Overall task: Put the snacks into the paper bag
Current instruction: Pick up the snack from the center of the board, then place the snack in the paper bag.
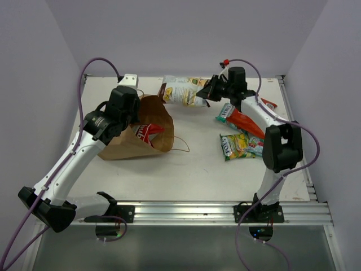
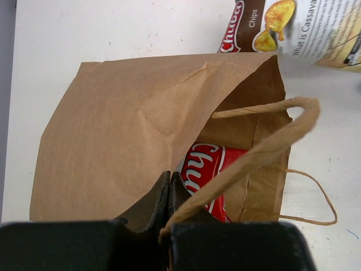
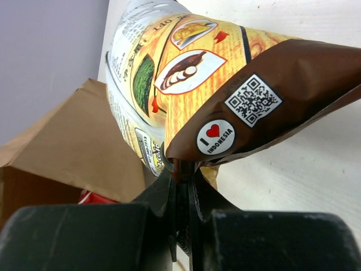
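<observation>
Jaws of the right gripper pinched the white-brown chips packet near the paper bag. The left gripper's jaws clamped its handle.

One brown paper bag with two loop handles is on the one desk. There are six snack packets: one white-brown chips packet, one red packet, one red-orange packet, one green candy packet and two small teal packets.

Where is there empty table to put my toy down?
The big bare patch is in front, between the paper bag, the green candy bag and the metal rail. The right side is crowded: red packet, right arm.
</observation>
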Tool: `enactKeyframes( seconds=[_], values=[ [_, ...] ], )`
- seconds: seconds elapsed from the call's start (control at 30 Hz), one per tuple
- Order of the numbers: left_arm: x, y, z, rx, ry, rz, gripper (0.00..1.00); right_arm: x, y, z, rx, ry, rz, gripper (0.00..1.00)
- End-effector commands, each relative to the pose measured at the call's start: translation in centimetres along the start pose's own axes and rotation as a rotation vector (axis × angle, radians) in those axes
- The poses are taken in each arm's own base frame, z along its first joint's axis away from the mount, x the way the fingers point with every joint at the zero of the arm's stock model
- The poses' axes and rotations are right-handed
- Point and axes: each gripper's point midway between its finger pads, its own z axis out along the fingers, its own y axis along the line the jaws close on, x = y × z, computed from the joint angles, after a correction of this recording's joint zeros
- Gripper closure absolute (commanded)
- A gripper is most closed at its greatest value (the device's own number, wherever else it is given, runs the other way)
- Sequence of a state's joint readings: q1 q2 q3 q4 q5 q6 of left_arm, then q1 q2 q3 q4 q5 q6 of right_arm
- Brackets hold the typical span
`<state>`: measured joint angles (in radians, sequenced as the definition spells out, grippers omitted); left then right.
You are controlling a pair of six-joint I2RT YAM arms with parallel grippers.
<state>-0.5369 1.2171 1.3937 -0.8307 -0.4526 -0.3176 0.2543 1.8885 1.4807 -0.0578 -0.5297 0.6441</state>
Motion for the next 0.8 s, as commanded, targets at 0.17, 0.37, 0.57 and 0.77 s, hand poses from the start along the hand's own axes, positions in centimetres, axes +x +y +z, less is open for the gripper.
enactKeyframes(
  seconds=[0.17,0.37,0.57,0.77],
  values=[
    [-1.5,0.0,0.2,0.0,-0.04,0.002,1.0,-4.5,4.6,-10.6,0.207,-0.149,-0.083,1.0],
    [-1.8,-0.7,1.0,0.01,-0.034,0.005,1.0,-4.1,6.2,-15.8,0.261,-0.212,-0.109,1.0],
    [-2.8,-1.7,1.8,0.035,-0.04,0.008,1.0,-2.3,9.9,-20.0,0.157,-0.229,-0.132,1.0],
    [-3.7,-2.4,2.5,0.046,-0.042,0.018,1.0,1.4,13.2,-21.0,0.061,-0.188,-0.157,1.0]
  ],
)
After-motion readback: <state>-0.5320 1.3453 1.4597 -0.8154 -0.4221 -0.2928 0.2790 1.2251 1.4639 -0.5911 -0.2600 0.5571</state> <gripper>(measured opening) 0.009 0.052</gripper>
